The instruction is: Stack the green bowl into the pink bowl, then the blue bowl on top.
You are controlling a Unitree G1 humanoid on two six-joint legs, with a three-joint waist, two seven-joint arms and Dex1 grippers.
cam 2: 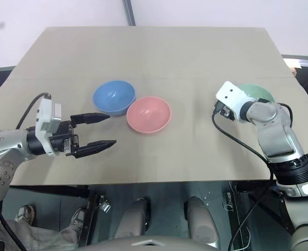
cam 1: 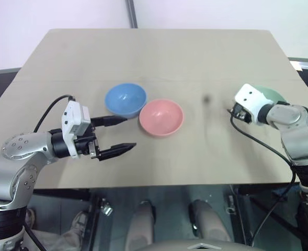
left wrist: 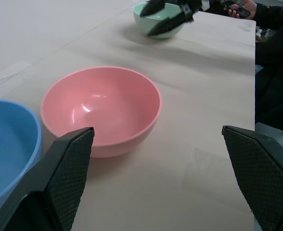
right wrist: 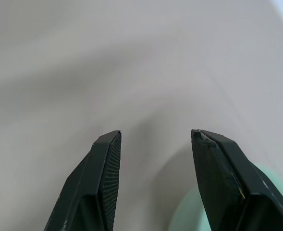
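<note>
While left gripper [cam 1: 118, 134] hovers, fingers spread | right gripper [left wrist: 169, 15] over green bowl [left wrist: 155, 24], fingers parted, empty

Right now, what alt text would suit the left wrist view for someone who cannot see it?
A pink bowl sits upright on a beige table between two open black fingers, beside a blue bowl. Farther off, another gripper hovers over a green bowl.

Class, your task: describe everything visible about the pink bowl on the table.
The pink bowl is small, round and salmon-pink, smooth like plastic, with a soft sheen inside. It stands upright and empty near the middle of the table. The blue bowl sits close on its left, nearly rim to rim; whether they touch cannot be told. Neither end effector touches it.
</note>
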